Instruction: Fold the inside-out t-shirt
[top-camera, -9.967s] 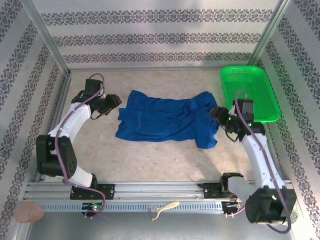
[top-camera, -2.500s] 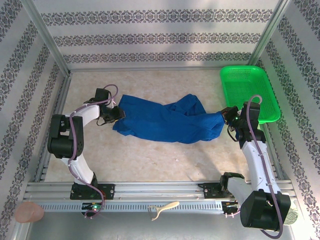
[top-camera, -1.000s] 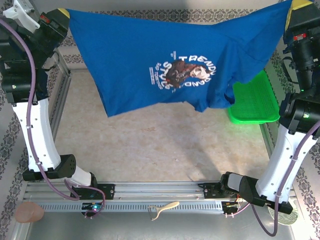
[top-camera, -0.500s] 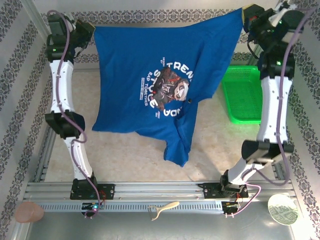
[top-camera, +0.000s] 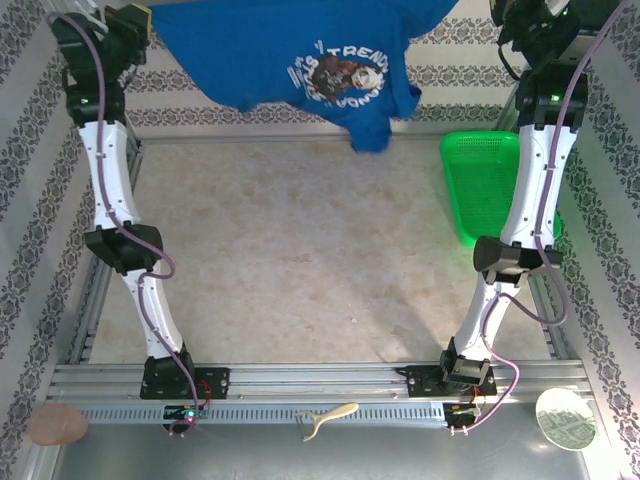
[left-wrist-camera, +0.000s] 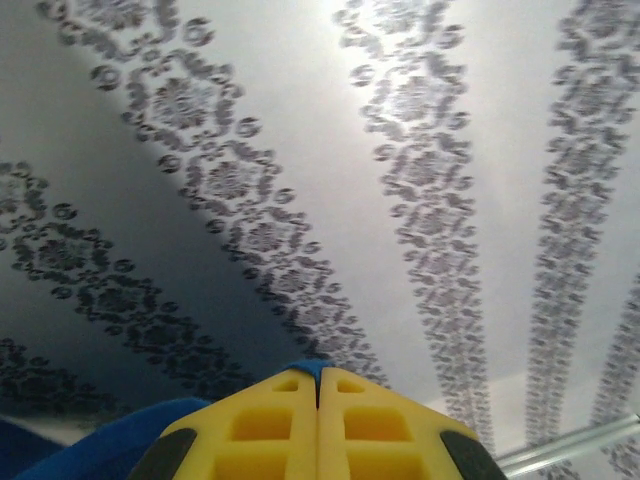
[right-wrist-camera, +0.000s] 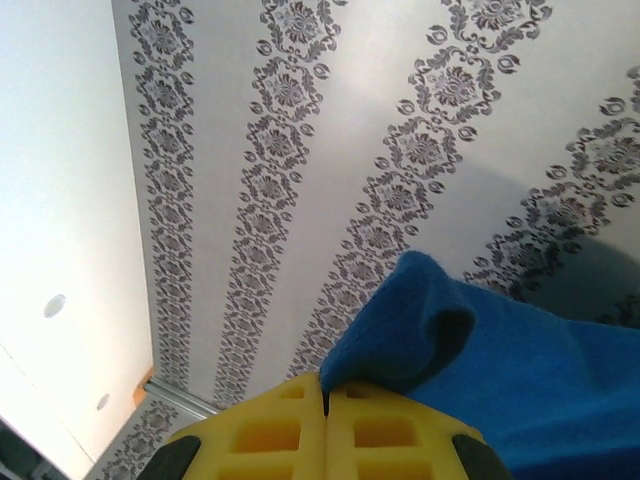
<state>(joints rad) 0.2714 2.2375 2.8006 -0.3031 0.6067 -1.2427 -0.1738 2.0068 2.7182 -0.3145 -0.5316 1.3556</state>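
**Blue t-shirt strung high between both jaws**

The t-shirt (top-camera: 290, 50) hangs spread in the air between the two sets of jaws. Its top edge runs off the upper border of the overhead view, and its white print faces the camera. The lower edge sags unevenly and droops lowest below and inward of the right jaws.

In the left wrist view the yellow pads (left-wrist-camera: 270, 430) press together with a sliver of blue cloth pinched at their tips. The right pads (right-wrist-camera: 380, 435) are closed on a fold of blue cloth that bulges just above them.

Open room lies between the cloth's lower edge and the tabletop (top-camera: 300, 260) well beneath the jaws. A green basket (top-camera: 490, 190) sits below the right jaws at the tabletop's right edge, apart from the cloth.

The left arm (top-camera: 105, 190) and right arm (top-camera: 530, 160) both stretch nearly upright from their bases, with the wrists close to the patterned walls.
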